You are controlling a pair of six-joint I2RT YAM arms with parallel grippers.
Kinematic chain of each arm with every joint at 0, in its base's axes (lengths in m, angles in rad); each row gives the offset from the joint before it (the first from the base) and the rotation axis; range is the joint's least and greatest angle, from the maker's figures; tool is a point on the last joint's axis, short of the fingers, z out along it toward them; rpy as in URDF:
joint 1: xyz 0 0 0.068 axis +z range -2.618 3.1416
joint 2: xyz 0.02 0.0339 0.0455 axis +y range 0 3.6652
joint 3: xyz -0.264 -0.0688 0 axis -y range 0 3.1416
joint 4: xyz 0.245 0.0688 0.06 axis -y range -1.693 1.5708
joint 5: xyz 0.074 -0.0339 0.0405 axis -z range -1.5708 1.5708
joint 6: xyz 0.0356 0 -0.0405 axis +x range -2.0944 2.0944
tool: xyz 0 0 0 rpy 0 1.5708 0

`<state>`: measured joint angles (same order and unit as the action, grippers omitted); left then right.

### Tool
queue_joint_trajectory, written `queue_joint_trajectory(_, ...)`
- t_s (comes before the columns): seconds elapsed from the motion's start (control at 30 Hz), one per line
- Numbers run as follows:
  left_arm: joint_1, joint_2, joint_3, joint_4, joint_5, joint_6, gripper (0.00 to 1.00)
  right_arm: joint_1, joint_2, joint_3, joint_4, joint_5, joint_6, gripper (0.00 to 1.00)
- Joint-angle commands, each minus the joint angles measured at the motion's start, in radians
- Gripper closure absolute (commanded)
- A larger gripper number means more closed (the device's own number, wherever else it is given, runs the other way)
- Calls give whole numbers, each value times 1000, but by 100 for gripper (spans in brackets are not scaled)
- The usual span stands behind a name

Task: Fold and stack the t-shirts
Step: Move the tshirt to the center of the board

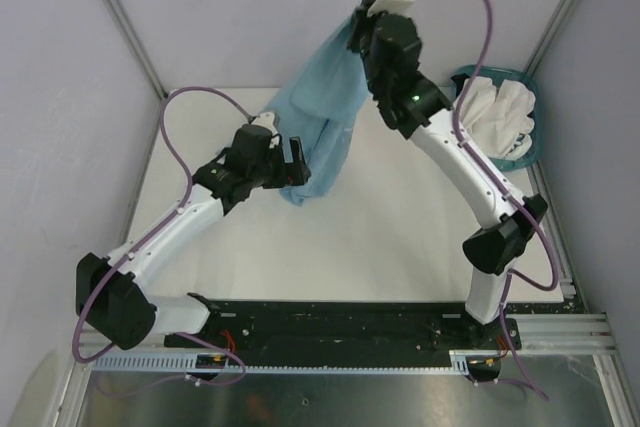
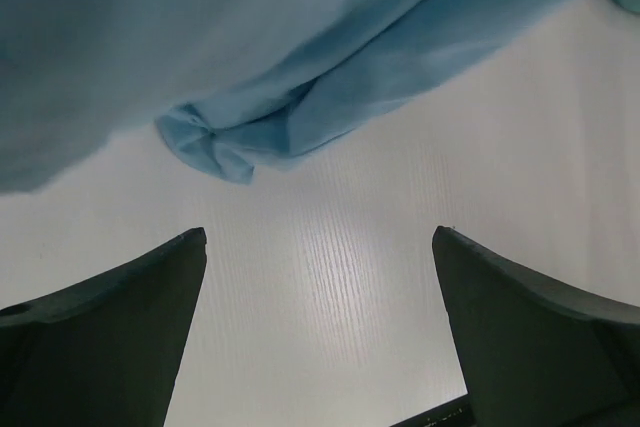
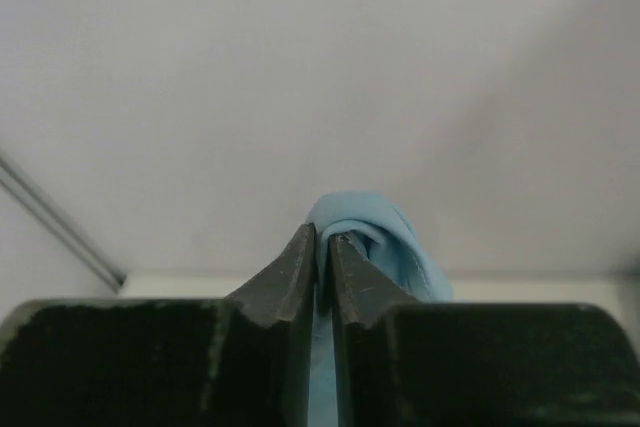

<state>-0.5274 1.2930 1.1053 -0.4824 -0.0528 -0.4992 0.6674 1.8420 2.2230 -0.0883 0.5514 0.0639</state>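
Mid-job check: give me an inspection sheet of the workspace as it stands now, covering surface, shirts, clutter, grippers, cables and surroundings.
Surface: white tabletop; no folded shirt on it.
Job's things: light blue cloth t-shirt hangs bunched from the right gripper, its lower end near the tabletop; contact cannot be told. White cloth t-shirts are heaped in the teal plastic basket at the far right.
Clutter: nothing seen.
Grippers: right gripper raised, shut on the blue shirt; left gripper open, empty, facing the shirt's lower end.
Cables: purple cables loop along both arms; no snag seen.
Surroundings: pale walls, metal frame posts.
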Motion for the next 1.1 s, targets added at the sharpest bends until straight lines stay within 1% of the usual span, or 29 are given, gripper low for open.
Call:
queue_joint_trajectory(0.0,6,-50,-26,10,-37,-34,1,-45,0,-155,-138,-55,196,74)
queue_joint_trajectory(0.07,6,-57,-39,10,-45,-45,0,-90,29,-190,-236,-130,278,53)
queue_joint_trajectory(0.1,6,-58,-47,10,-50,-49,1,-115,49,-197,-292,-176,314,45)
queue_joint_trajectory(0.13,6,-58,-54,11,-54,-53,1,-140,71,-202,-350,-218,341,40)
queue_joint_trajectory(0.2,6,-55,-69,11,-62,-66,1,-179,95,-219,-437,-267,370,31)
queue_joint_trajectory(0.3,6,-46,-97,12,-69,-97,1,-214,58,-316,-488,-287,378,25)
queue_joint_trajectory(0.37,6,-39,-115,11,-72,-124,1,-230,-2,-432,-446,-328,388,23)
queue_joint_trajectory(0.47,7,-30,-144,15,-85,-171,3,-214,-72,-616,-344,-409,390,25)
queue_joint_trajectory(0.53,6,-20,-156,23,-85,-193,4,-182,-65,-668,-319,-431,374,27)
queue_joint_trajectory(0.6,6,-8,-168,33,-77,-207,5,-154,-35,-682,-303,-442,361,29)
queue_joint_trajectory(0.7,4,8,-187,53,-54,-218,8,-133,7,-690,-253,-461,344,30)
queue_joint_trajectory(0.9,-24,42,-226,118,-36,-226,15,-103,46,-681,-180,-482,318,27)
queue_joint_trajectory(1.07,-68,105,-222,162,-37,-246,18,-85,159,-566,-229,-463,289,25)
